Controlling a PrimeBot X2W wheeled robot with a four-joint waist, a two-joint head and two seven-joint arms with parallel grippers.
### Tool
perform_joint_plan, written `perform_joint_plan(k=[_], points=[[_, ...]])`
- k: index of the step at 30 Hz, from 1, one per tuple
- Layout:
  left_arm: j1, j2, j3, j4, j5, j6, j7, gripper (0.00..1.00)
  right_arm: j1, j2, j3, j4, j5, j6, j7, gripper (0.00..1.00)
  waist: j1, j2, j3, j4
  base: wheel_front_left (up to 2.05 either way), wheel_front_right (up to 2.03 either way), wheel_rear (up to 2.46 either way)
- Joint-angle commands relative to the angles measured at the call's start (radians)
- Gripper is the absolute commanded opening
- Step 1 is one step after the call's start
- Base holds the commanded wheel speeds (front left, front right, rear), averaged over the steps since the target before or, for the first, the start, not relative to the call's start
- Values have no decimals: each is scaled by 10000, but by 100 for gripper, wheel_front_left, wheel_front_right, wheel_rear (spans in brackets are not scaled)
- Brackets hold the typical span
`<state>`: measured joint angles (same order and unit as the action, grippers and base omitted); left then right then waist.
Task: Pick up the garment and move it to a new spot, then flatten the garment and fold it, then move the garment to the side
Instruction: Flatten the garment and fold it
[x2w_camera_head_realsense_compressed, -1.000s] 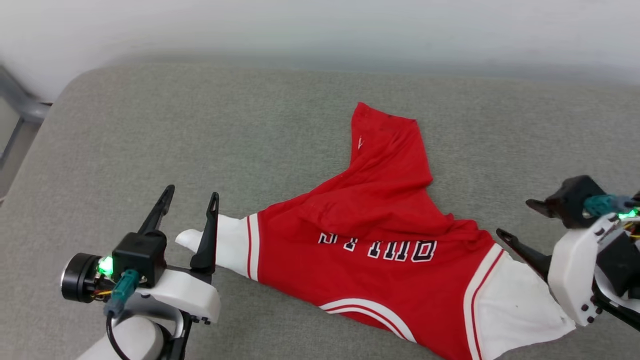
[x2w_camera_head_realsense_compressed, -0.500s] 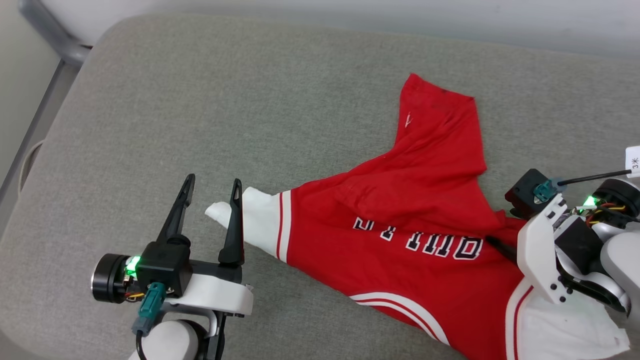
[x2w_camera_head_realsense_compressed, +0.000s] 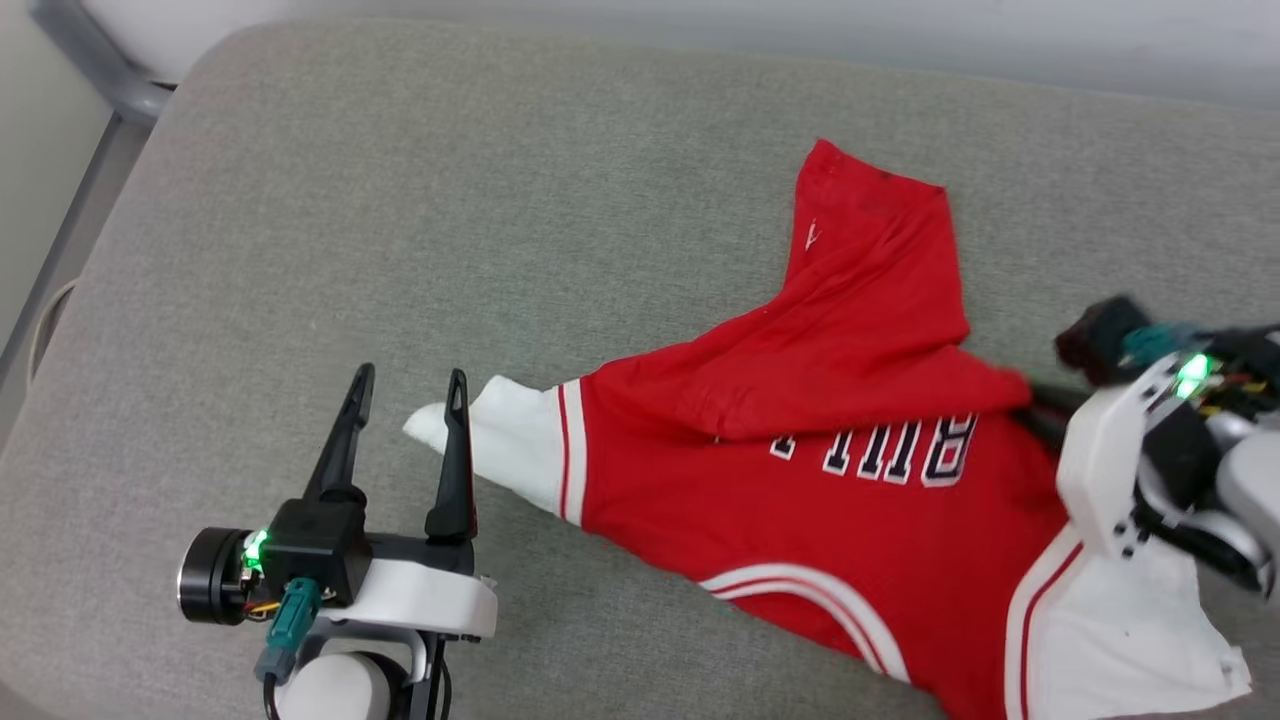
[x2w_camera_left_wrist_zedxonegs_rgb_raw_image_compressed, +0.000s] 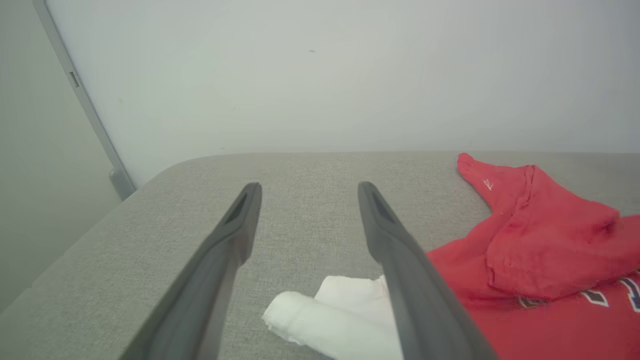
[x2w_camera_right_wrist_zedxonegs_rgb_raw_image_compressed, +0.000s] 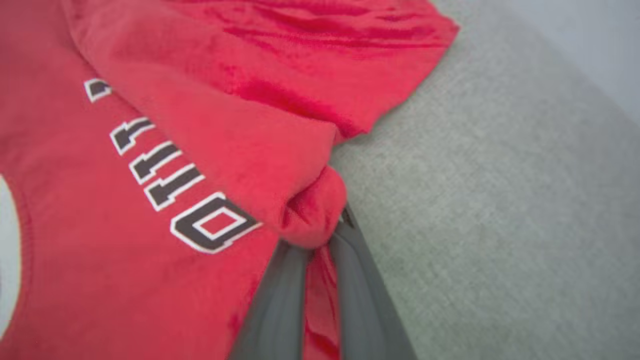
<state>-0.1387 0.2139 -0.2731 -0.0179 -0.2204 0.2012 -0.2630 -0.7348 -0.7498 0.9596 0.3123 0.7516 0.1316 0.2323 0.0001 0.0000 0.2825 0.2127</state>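
Note:
The garment (x2w_camera_head_realsense_compressed: 820, 530), a red T-shirt with white sleeves and black white-outlined lettering, lies crumpled on the grey cushion (x2w_camera_head_realsense_compressed: 400, 200), its lower part folded over the chest. My right gripper (x2w_camera_head_realsense_compressed: 1035, 408) is at the shirt's right side. In the right wrist view the right gripper (x2w_camera_right_wrist_zedxonegs_rgb_raw_image_compressed: 320, 240) is shut on a bunched fold of red cloth (x2w_camera_right_wrist_zedxonegs_rgb_raw_image_compressed: 310, 210). My left gripper (x2w_camera_head_realsense_compressed: 411, 373) stands open beside the white left sleeve (x2w_camera_head_realsense_compressed: 500, 440), its right finger over the sleeve's tip. In the left wrist view the left gripper (x2w_camera_left_wrist_zedxonegs_rgb_raw_image_compressed: 308, 187) has the sleeve (x2w_camera_left_wrist_zedxonegs_rgb_raw_image_compressed: 340, 315) low between its fingers, not gripped.
The cushion's rounded left edge (x2w_camera_head_realsense_compressed: 70, 290) drops off toward a pale floor. A grey metal bar (x2w_camera_head_realsense_compressed: 80, 45) runs at the upper left. A pale wall (x2w_camera_left_wrist_zedxonegs_rgb_raw_image_compressed: 320, 75) rises behind the cushion. Bare cushion stretches to the left of and behind the shirt.
My right gripper has closed on a fold of red cloth at the shirt's right side, and the flap now covers more of the lettering. The left gripper stays open by the sleeve.

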Motion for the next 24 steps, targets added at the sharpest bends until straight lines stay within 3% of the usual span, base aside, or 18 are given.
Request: perform_joint_plan(k=[1,9,13,19,24], points=[[152,-53,103,20,99,-72,-23,100,-195,-54,-187,-100,173,-18,-166,0,-1,0,-80,-109,0,0,0],[240,-568,591,-1,619,-642,-24,100,-734,-468,-1415,-635,219,-16,-602,0,-1,0,47,-236,0,0,0],[101,-792,762,31,820,-920,-24,100,-1093,-253,-1876,-269,239,-16,-346,0,-1,0,311,-105,0,0,0],[-134,-1105,965,117,1017,-1274,-24,100,-1753,319,-2146,1381,-116,-16,-72,0,-1,0,731,164,0,0,0],[-347,-1307,1032,164,1151,-1505,-24,100,-2389,987,-2511,3613,-818,-16,-479,0,-1,0,1036,389,0,0,0]])
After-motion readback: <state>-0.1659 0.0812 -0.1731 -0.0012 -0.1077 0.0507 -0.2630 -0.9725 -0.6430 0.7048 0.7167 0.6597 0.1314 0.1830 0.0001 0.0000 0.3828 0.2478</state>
